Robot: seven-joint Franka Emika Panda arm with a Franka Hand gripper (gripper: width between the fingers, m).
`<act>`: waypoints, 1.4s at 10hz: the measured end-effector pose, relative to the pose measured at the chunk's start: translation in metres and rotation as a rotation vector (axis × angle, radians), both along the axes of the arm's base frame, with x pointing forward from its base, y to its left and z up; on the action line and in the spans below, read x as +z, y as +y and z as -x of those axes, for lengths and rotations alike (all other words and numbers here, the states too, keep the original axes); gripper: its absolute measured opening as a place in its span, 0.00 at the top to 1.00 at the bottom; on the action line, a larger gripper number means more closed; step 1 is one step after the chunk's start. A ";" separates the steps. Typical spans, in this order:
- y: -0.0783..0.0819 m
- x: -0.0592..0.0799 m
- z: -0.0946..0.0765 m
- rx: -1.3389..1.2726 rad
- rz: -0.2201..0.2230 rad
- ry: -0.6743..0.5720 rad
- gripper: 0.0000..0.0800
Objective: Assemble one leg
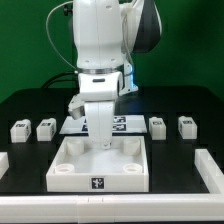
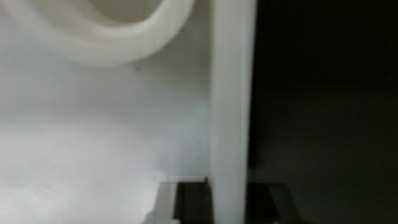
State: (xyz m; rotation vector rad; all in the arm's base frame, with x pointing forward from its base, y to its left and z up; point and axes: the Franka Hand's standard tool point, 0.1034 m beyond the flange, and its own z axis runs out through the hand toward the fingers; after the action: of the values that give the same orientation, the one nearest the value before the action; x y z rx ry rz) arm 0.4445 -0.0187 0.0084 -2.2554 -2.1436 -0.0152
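Four small white legs with tags lie on the black table, none in the gripper: two at the exterior view's left [image 1: 18,129] [image 1: 45,127] and two at its right [image 1: 157,124] [image 1: 187,125]. The large white square panel [image 1: 70,172] lies in front, with round corner sockets. My gripper [image 1: 100,143] is down at the panel's far rim. In the wrist view the gripper [image 2: 228,192] straddles that upright rim [image 2: 231,100], with a dark finger [image 2: 191,205] pressed on each side. One round socket [image 2: 125,30] shows inside the panel. No leg shows in the wrist view.
The marker board [image 1: 128,123] lies flat behind the panel, partly hidden by the arm. White rails sit at the table's front edge [image 1: 110,208] and front corners [image 1: 210,168].
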 end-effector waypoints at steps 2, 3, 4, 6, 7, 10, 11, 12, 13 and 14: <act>0.001 0.000 -0.001 -0.001 0.000 -0.002 0.93; 0.019 0.005 -0.016 -0.003 -0.004 0.000 0.93; 0.035 0.007 -0.031 0.003 -0.012 -0.008 0.93; 0.074 0.007 -0.056 -0.013 -0.031 -0.017 0.93; 0.088 0.004 -0.058 0.009 -0.034 -0.005 0.93; 0.087 0.000 -0.058 0.021 -0.028 0.043 0.92; 0.083 0.000 -0.058 0.043 -0.031 0.041 0.92; 0.082 0.001 -0.057 0.043 -0.034 0.039 0.92; 0.083 0.001 -0.058 0.043 -0.035 0.038 0.91; 0.082 0.000 -0.057 0.042 -0.034 0.040 0.91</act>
State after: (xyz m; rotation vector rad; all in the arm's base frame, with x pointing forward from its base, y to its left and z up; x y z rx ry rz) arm 0.5018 0.0634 0.0085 -2.1734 -2.1530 -0.0059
